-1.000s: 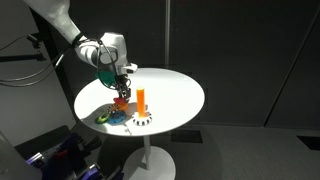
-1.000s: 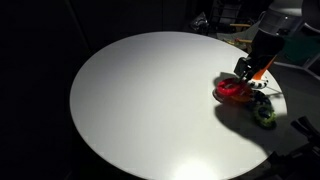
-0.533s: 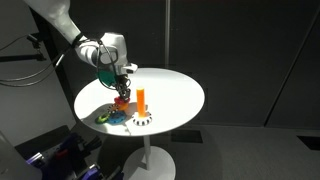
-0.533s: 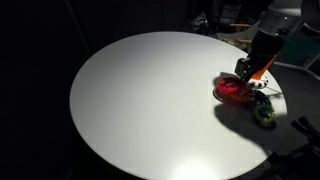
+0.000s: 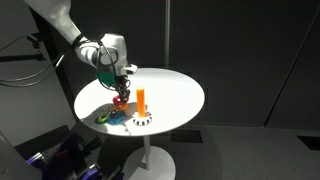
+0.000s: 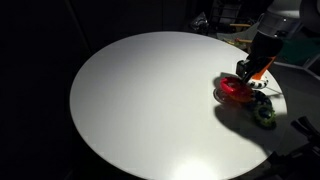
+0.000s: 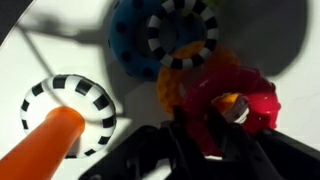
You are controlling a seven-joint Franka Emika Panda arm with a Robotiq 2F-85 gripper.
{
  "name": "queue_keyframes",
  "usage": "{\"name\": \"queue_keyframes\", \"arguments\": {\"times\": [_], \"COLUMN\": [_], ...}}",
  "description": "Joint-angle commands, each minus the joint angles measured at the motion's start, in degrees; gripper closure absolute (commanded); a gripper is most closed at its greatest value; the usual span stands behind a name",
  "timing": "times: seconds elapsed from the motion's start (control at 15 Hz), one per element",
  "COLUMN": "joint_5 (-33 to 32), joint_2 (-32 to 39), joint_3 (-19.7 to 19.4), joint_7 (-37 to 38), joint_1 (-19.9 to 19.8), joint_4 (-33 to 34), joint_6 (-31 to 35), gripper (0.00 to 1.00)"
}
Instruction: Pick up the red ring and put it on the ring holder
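Setting: robotics lab, staged test cell.

Evidence:
- A white jointed robot arm (image 5: 62,22) reaches over a round white pedestal table (image 5: 180,85) that stands alone on a dark floor.
- Black backdrop panels (image 5: 250,50) close off the room behind it.
- Thin cables (image 5: 28,82) trail beside the arm.
- In an exterior view, a dim clutter of equipment (image 6: 218,18) sits beyond the table's far edge.

ring holder (image 7: 57,138) peg cut off at wrist view's lower left corner, dark blurred gripper (image 7: 208,150) hiding part of red ring (image 7: 252,104), jaw gap unreadable
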Motion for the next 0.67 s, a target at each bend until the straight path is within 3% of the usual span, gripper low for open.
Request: {"name": "queue_keyframes", "arguments": {"times": [0.0, 0.6], "joint_5": [-0.91, -0.32], "joint_2": [0.64, -0.91], "joint_3": [-0.36, -0.38], "joint_7": [1.85, 1.16], "joint_1": [0.45, 0.11], "joint_4": [0.67, 1.42], "joint_6": [0.39, -0.65], "gripper": [0.94, 0.92]}}
